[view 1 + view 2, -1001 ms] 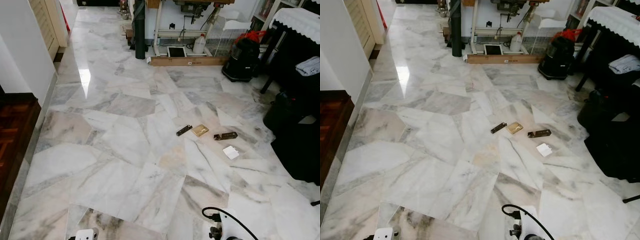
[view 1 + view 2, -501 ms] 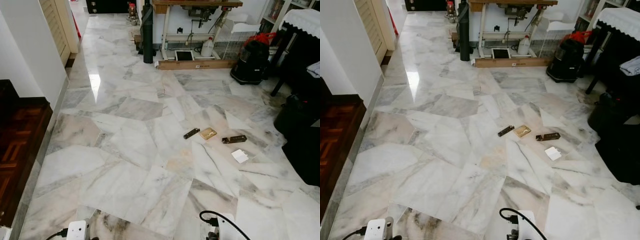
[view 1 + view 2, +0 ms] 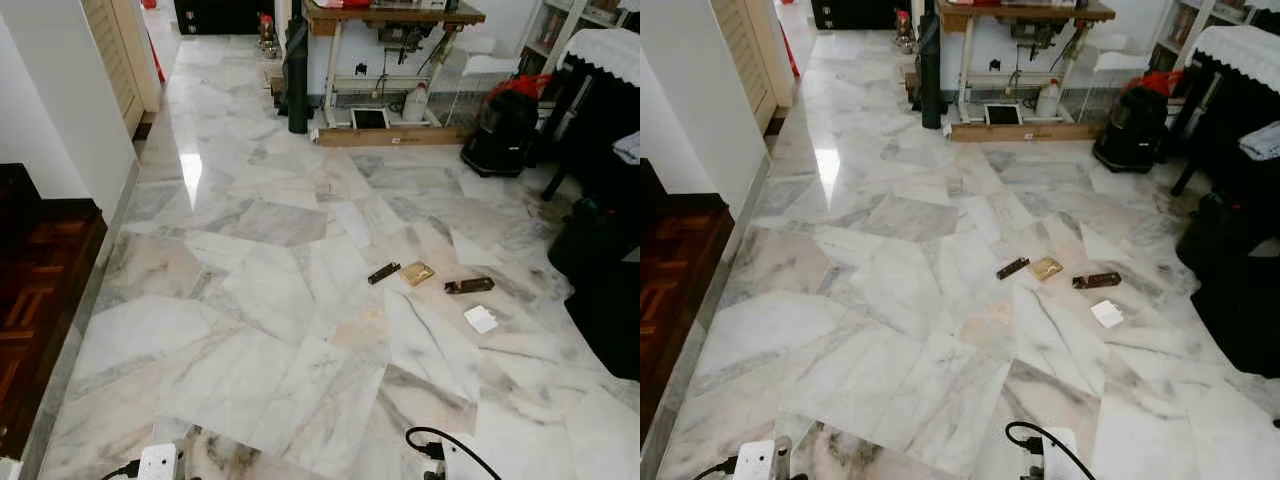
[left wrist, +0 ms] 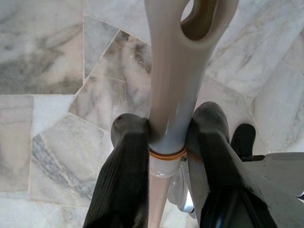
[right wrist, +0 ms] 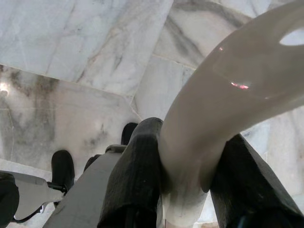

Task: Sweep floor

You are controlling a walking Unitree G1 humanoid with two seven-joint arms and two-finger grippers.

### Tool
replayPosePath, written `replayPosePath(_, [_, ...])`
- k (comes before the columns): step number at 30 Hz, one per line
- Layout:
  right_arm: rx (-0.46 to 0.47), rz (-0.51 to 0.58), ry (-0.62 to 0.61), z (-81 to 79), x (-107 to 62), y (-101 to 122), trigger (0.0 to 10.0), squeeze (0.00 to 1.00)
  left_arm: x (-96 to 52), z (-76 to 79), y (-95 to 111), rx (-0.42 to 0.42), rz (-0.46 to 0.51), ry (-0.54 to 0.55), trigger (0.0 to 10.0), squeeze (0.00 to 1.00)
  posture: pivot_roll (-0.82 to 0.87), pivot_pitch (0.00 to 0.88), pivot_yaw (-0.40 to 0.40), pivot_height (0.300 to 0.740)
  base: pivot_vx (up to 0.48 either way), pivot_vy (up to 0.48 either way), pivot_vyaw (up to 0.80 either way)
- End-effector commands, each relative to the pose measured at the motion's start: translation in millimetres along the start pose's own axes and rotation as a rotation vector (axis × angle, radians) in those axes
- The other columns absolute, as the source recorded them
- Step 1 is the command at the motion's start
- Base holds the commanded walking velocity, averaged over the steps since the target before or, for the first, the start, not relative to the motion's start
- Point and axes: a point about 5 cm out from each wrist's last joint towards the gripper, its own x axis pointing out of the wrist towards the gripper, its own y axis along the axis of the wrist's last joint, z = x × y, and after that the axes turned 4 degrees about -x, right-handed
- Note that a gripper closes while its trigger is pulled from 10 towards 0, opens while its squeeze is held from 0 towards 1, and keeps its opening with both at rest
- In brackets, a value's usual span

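Note:
Several bits of litter lie together on the marble floor (image 3: pixel 260 300), right of centre: a dark strip (image 3: pixel 383 272), a gold piece (image 3: pixel 417 272), a brown bar (image 3: pixel 469 286) and a white scrap (image 3: pixel 481 319). In the left wrist view my left gripper (image 4: pixel 168 128) is shut on a beige handle (image 4: pixel 178 71) with a hole at its end. The right wrist view has my right gripper (image 5: pixel 190 142) shut on a thick, curved cream handle (image 5: pixel 237 80). Both arms are low, at the near edge of the eye views, well short of the litter.
A black vacuum cleaner (image 3: pixel 503 128) and dark furniture (image 3: pixel 605 250) stand on the right. At the far end are a work table (image 3: pixel 390 20) and a black post (image 3: pixel 297 70). To the left lie a white wall (image 3: pixel 50 100) and a dark wooden floor (image 3: pixel 40 300).
The whole picture has shifted, so the camera has moved and now takes in more of the far end. The litter lies where it did.

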Motion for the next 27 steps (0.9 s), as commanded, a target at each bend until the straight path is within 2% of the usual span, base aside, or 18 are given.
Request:
replayPosePath(1, [0.005, 0.011, -0.005, 1.1, 0.3, 3, 10.0, 0.00, -1.0, 2.1, -5, -0.024, -0.010, -0.005, 10.0, 0.00, 0.06, 0.048, -0.063, 0.740, 0.285, 0.000, 0.00])
replayPosePath(16, [-0.004, 0.020, -0.007, 8.3, 0.0, 7, 10.0, 0.00, -1.6, 2.3, -8, -0.022, -0.020, -0.004, 10.0, 0.00, 0.06, 0.041, -0.061, 0.740, 0.294, 0.000, 0.00])
replayPosePath(27, [-0.004, 0.032, 0.013, -3.0, 1.3, 9, 10.0, 0.00, 0.3, 3.1, 0, 0.005, 0.000, -0.019, 10.0, 0.00, 0.06, 0.031, -0.045, 0.740, 0.301, 0.000, 0.00])
